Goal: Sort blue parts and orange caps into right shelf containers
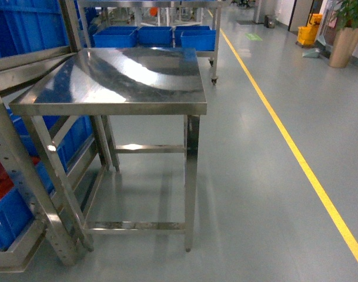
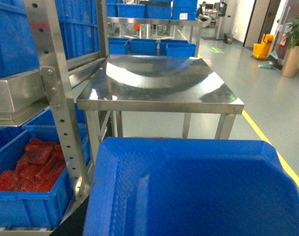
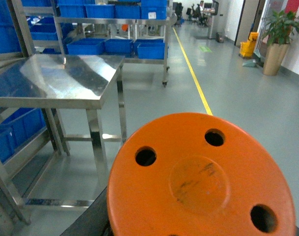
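Filling the lower half of the left wrist view is a solid blue part [image 2: 188, 187], seen from above and very close to the camera, its edges rounded and its faces smooth and closed where they show. No fingers of the left gripper appear in any view, but they are apart, most likely closed on the blue part, though how it sits against them cannot be told.

The right wrist view is taken up below by an orange disc [image 3: 198, 182], round and flat with three holes showing near its edge and a faint raised circle at its middle. The right fingers are mostly hidden, but they are apart, most likely closed on the disc.

Ahead stands a steel table [image 1: 120, 76], its top bare and shiny. Beyond it a row of blue crates [image 1: 155, 36] sits low on a far rack. On the left, a perforated shelf rack [image 2: 58, 103] holds another crate of red parts [image 2: 34, 162] on a low level. A yellow floor line [image 1: 296, 158] runs along the grey floor to the right of the table.
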